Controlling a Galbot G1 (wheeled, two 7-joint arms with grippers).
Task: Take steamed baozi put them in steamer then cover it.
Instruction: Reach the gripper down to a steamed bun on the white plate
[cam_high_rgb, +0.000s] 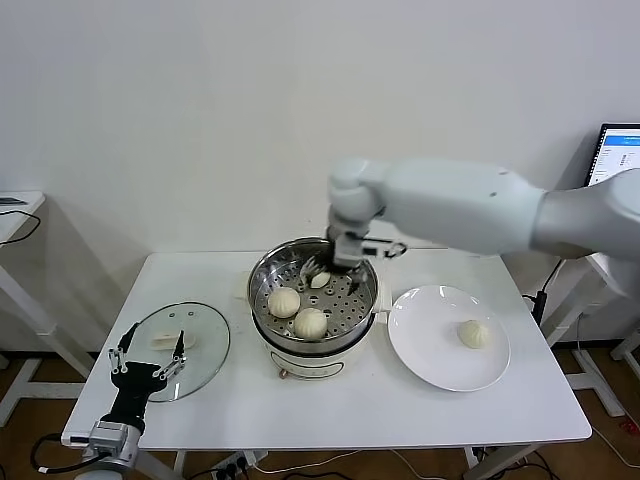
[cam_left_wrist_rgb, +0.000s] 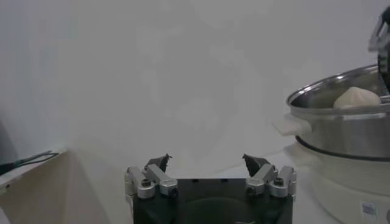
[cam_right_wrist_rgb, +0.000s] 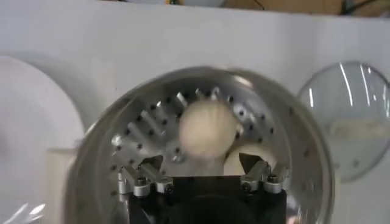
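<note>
At table centre, round shiny stainless steamer (cam_high_rgb: 313, 310) on a white base, upright, open mouth facing straight up, perforated steel tray inside; no long axis to speak of. Three steamed baozi on the tray: two toward the front (cam_high_rgb: 284, 301) (cam_high_rgb: 311, 322), one at the back (cam_high_rgb: 320, 280) just under the right gripper (cam_high_rgb: 335, 268), fingers spread wide, gripping nothing. From the right wrist camera, one front bun (cam_right_wrist_rgb: 208, 128) round, soft, matte cream, showing beyond the parted fingertips (cam_right_wrist_rgb: 150, 165), another bun partly hidden behind it. Fourth baozi (cam_high_rgb: 474, 333) alone on the flat white plate (cam_high_rgb: 425, 345) to the robot's right, pleated top up. Clear glass lid (cam_high_rgb: 205, 355) lying flat to the left. Left gripper (cam_high_rgb: 148, 368) high by the lid's near edge, fingers wide apart and empty; only its wrist camera showing the steamer (cam_left_wrist_rgb: 341, 131) side-on, one bun (cam_left_wrist_rgb: 356, 97) peeking above the rim.
</note>
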